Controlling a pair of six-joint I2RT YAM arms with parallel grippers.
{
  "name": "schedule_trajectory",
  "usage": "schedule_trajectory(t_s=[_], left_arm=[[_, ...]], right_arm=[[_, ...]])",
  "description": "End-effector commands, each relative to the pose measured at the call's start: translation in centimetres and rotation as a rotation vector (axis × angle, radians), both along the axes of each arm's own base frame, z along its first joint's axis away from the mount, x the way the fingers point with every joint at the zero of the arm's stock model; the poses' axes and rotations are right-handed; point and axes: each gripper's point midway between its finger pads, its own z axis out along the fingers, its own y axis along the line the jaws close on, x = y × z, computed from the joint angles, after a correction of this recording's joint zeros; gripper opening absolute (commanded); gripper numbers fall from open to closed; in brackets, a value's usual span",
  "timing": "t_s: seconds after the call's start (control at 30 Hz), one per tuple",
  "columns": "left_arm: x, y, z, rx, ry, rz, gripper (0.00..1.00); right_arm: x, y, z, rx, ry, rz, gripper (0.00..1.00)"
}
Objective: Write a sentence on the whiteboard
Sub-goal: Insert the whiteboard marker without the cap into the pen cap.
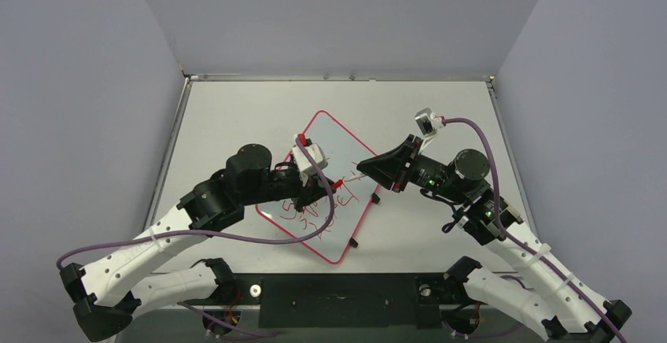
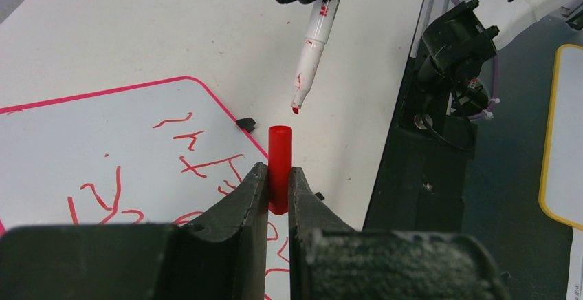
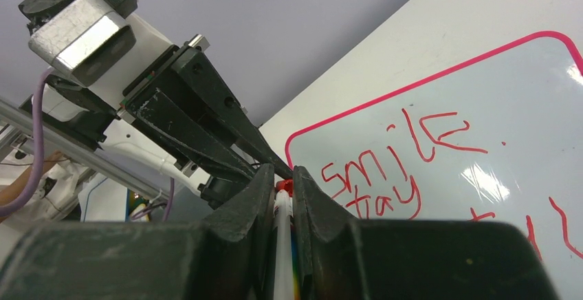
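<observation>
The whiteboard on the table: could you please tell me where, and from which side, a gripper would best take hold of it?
The whiteboard lies flat, so only its thin rim offers a pinch. I would probably come in low from the right at the near-right edge, beside the two black clips, where nothing covers it.

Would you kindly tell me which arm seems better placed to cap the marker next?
Probably left: the left tool grips the red cap with its free end pointing toward the nearby tip of the marker, which the right tool holds.
</observation>
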Motion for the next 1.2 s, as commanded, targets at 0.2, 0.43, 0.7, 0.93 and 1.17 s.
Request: schedule_trajectory(t_s=[0.2, 0.43, 0.7, 0.93, 1.17], left_arm=[[-0.1, -0.4, 1.5, -0.055, -0.041, -0.028, 0.0], [-0.3, -0.4, 1.7, -0.063, -0.045, -0.036, 0.0], [-0.3, -0.4, 1.7, -0.062, -0.046, -0.037, 0.0], [-0.1, -0.3, 1.8, -0.063, -0.051, -0.027, 0.0], [-0.2, -0.2, 1.7, -0.064, -0.051, -0.022, 0.0]], right_arm=[[0.0, 0.0, 2.0, 0.04, -0.048, -0.003, 0.0], [0.4, 0.5, 1.3, 0.034, -0.03, 0.006, 0.0], [0.5, 1.0, 1.5, 0.045, -0.027, 0.022, 0.0], [0.3, 1.1, 1.3, 0.044, -0.019, 0.032, 0.0], [0.3, 0.3, 1.1, 0.029, -0.036, -0.007, 0.0]])
